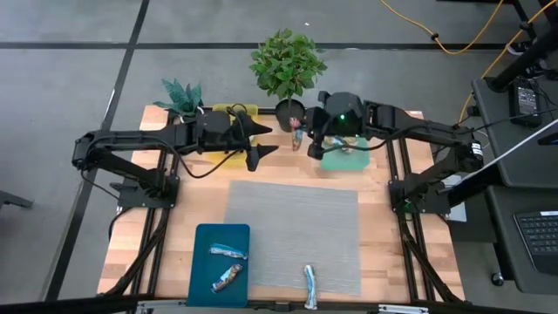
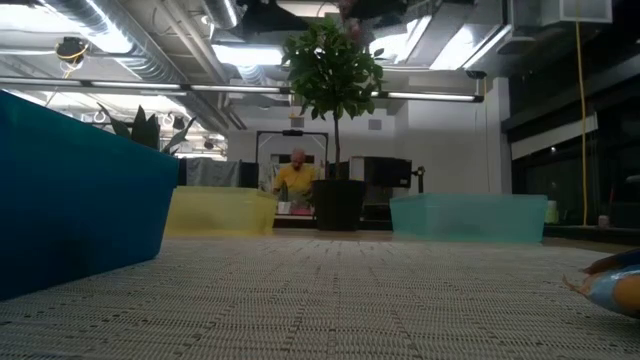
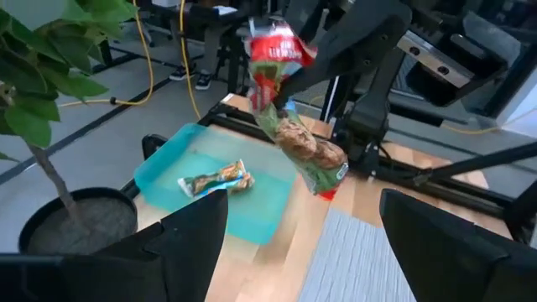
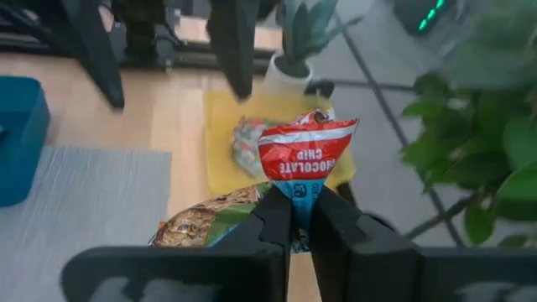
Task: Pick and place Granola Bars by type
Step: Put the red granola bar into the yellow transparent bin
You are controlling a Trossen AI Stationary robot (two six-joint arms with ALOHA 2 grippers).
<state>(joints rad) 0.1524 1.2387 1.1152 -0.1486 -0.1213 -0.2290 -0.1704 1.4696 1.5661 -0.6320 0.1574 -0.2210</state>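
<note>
My right gripper [image 1: 301, 133] hangs over the table's far middle, between the yellow tray [image 1: 228, 112] and the teal tray [image 1: 347, 160], shut on a granola bar [image 3: 304, 149] with a red end. My left gripper [image 1: 268, 140] is open just to its left and holds nothing. Two bars lie in the teal tray and another [image 4: 249, 144] in the yellow tray. Two bars [image 1: 227, 265] lie in the blue tray [image 1: 199, 270] near the front. A blue bar [image 1: 309, 286] lies on the grey mat by the near edge. My right gripper pinches the bar between its two fingers just below the red end [image 4: 304, 158], which sticks out past the fingertips [image 4: 277, 220]. The fingers lie across the bar. It is lifted clear of the table and tilted, its longer part [image 3: 312, 155] hanging below the fingers.
A large potted plant [image 1: 288, 68] and a small one [image 1: 181, 96] stand at the far edge. The grey mat [image 1: 292, 231] covers the table's middle. In the low view a person in yellow [image 2: 295, 175] sits far behind the table.
</note>
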